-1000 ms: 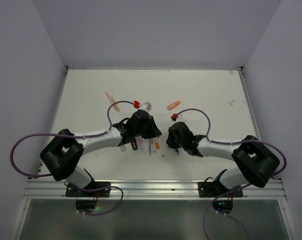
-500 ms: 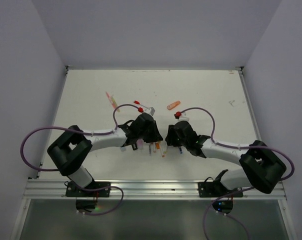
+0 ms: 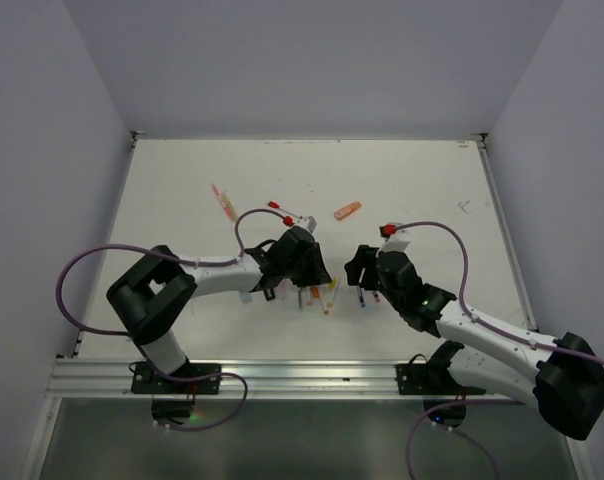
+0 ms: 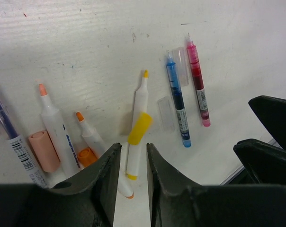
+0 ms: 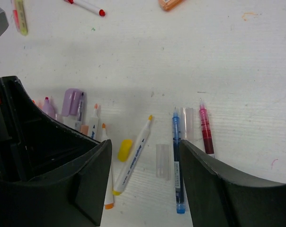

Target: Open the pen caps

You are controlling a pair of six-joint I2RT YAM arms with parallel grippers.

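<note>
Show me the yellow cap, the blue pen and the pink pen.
yellow cap (image 4: 139, 127), left wrist view, middle of the cap.
blue pen (image 4: 179, 101), left wrist view, mid barrel.
pink pen (image 4: 198, 82), left wrist view, mid barrel.

Yellow cap (image 4: 139, 127) beside yellow-tipped marker (image 4: 141, 99)

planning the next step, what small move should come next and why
Probably lift the left gripper away from the yellow marker: its tip is bare, its yellow cap lies loose beside it, and the jaws stand open. The red-ended white pen farther back looks still capped, so heading there seems sensible.
</note>
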